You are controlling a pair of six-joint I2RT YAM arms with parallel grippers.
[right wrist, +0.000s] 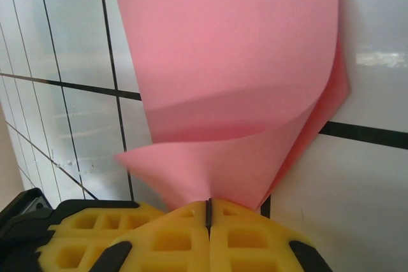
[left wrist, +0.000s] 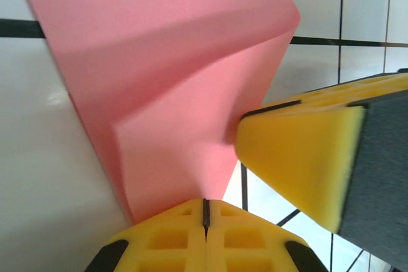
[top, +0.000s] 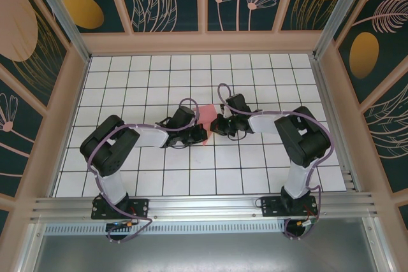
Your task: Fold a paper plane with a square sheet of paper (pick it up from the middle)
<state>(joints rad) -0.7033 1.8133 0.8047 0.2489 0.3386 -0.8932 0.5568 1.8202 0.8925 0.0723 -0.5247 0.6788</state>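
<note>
The left gripper (left wrist: 205, 205) is pinched tight on the near edge of the paper (left wrist: 166, 62). The right gripper (right wrist: 208, 205) pinches the same edge, just beside it. They meet in the middle of the table (top: 268, 170). The paper curls and reaches away from both grippers, toward the far wall. Both arms are just as near.

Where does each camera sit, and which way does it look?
Top external: above and behind the arm bases, looking down at the grid table; left arm and right arm show, left gripper and right gripper meeting at the pink paper.
Left wrist: on the left arm, looking along its shut fingers at the pinched paper; the right gripper's finger pokes in.
Right wrist: on the right arm, looking along its shut fingers at the same paper.
Shared: all three see the paper and table.
</note>
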